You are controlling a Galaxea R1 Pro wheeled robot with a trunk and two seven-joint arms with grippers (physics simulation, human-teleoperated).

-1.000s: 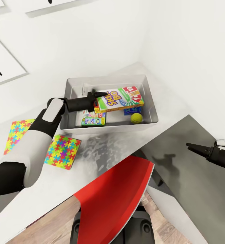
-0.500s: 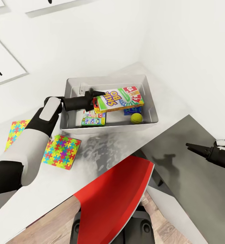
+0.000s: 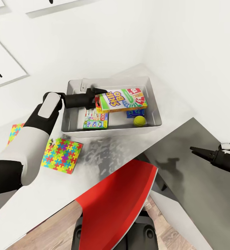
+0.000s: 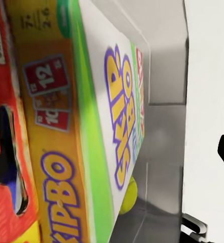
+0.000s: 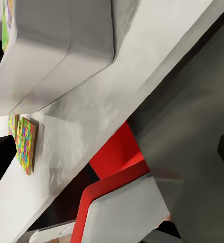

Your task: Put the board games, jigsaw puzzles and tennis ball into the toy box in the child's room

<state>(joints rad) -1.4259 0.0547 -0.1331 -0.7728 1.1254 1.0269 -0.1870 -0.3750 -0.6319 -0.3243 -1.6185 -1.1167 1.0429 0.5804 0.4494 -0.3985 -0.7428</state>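
The left hand sits inside the toy box, clamped on the near-left end of the Skip-Bo box, which it holds tilted above the other toys. Over the last second the hand has drawn back and up toward the rear-left corner of the toy box, and the Skip-Bo box has shifted with it, its lettering now turned more squarely to the head camera. It looks like the hand is adjusting where to lay the game down, not yet letting go.

Below it lies the Monopoly box, partly covered, with the small blue box under the far end and the ball resting loose on the toy box floor beside it. Two jigsaw puzzles remain outside on the tabletop, one just beside the near-left corner of the toy box, the other farther left, half hidden behind the arm. These appear to be what is left of the task.

The right hand hangs idle over the dark side cabinet, well apart; I cannot tell whether its fingers are together. A red chair stands below the tabletop edge.

Readable writing: "SKIP-BO" in yellow with purple outline on the lid, card numbers "12" and "10" in the left wrist view.
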